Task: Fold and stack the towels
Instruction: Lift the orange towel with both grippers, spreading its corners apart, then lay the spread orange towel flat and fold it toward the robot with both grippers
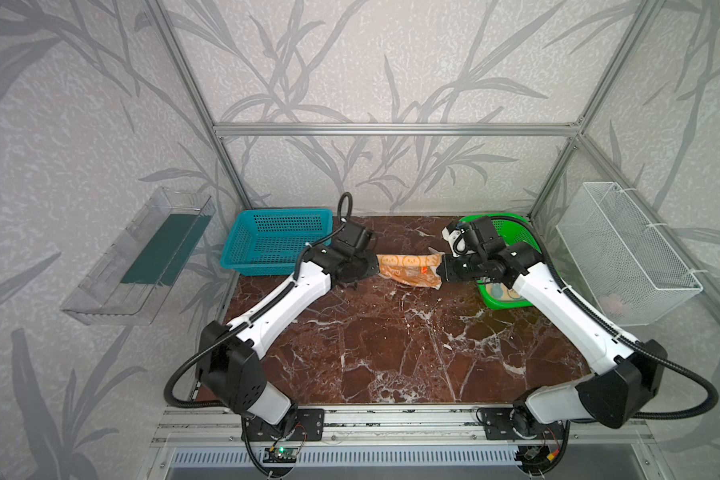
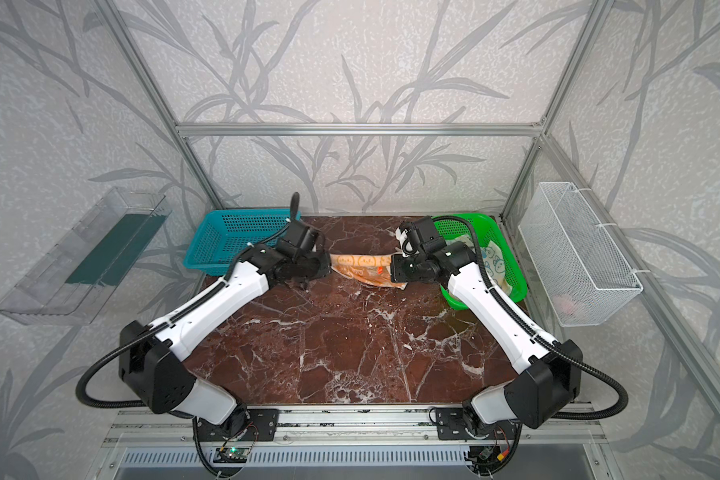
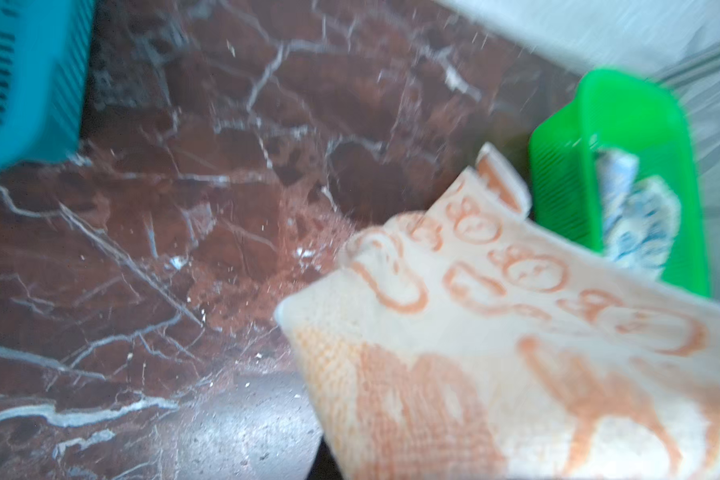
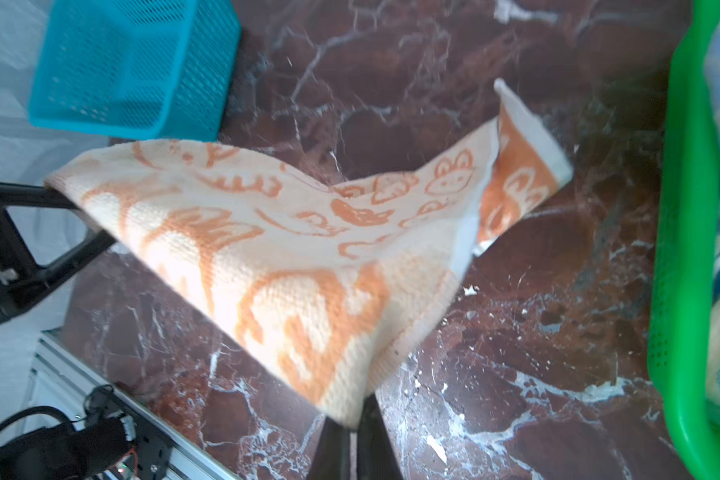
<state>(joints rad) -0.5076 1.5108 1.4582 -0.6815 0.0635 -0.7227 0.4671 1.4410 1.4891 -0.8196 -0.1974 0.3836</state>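
Holding: both grippers are pinched tight on one peach-orange towel (image 1: 408,270), the left gripper (image 1: 376,267) on one end and the right gripper (image 1: 442,271) on the other.
Towel place: it is stretched in the air near the far edge of the surface (image 1: 391,353), between the blue basket (image 1: 242,266) at the far left corner and the green basket (image 1: 504,305) at the far right corner.
Hang: the middle droops between the two grips. Whether the lowest edge touches the surface cannot be told.
Loose corner: in the right wrist view one corner beyond the grip is flipped back and shows its darker orange face.
Waiting: cream-and-blue towels (image 2: 495,262) lie crumpled in the green basket.
Step, judged: spreading this towel before laying it flat for a first fold.
Risk, slip: each grip appears to hold only a small bite of terry at the edge. Pulling the grippers further apart could drag the cloth out of one of them, and the towel would swing down from the other.
Risk, bad lay: lowering it with the flipped corner and the droop uncorrected would likely trap a crease or a doubled corner under the fold.
Risk, snag: the right end hangs just beside the green basket's rim. A sweep toward that corner could catch the rim or pull at the towels inside.
Risk, crowding: the left gripper works close to the blue basket, so a wide swing there could knock it.
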